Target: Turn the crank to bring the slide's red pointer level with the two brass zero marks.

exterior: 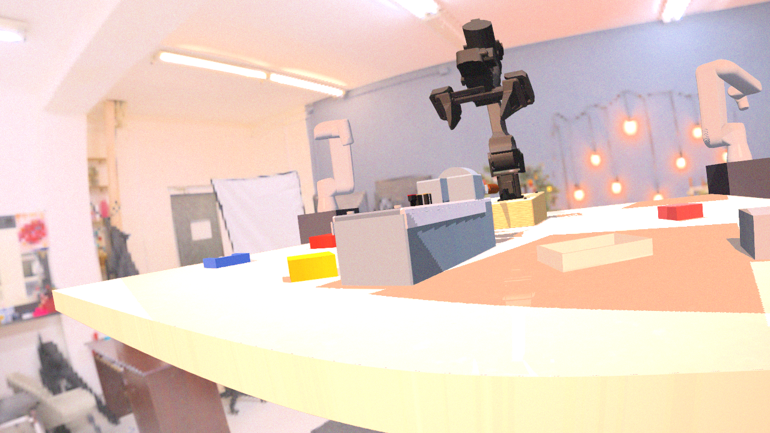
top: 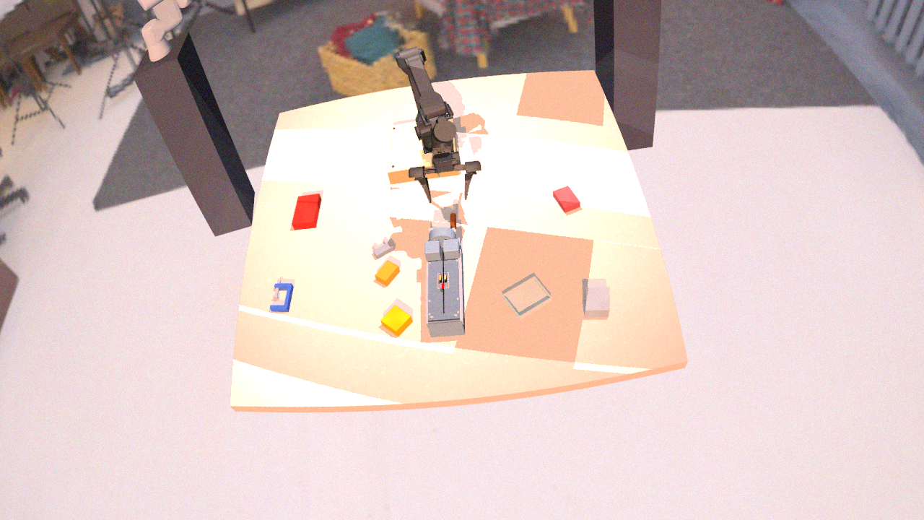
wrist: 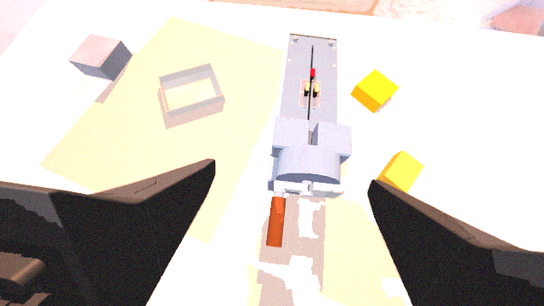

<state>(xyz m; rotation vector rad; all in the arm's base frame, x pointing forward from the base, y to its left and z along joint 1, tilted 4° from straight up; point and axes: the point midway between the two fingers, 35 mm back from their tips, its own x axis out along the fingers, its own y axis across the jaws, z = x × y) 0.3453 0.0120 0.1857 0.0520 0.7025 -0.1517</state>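
On a sunlit table, the gripper hangs wide apart and unladen, off the orange handle at the machine's near end; release looks done, yet the red pointer seems short of the brass marks, probably calling for a regrip.

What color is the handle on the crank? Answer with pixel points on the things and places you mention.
The crank handle [top: 453, 221] [exterior: 491, 188] [wrist: 276, 221] is orange-brown all over; it shows best in the wrist view.

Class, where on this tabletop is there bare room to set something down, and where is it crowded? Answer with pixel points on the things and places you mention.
Bare: between the red block [top: 307, 211] and blue bracket [top: 277, 297] [exterior: 226, 260]; right of the machine [top: 445, 303] [exterior: 374, 247] [wrist: 293, 64], below the smaller red block [top: 567, 198] [exterior: 680, 211]. Crowded: the machine's left, beside two yellow blocks.
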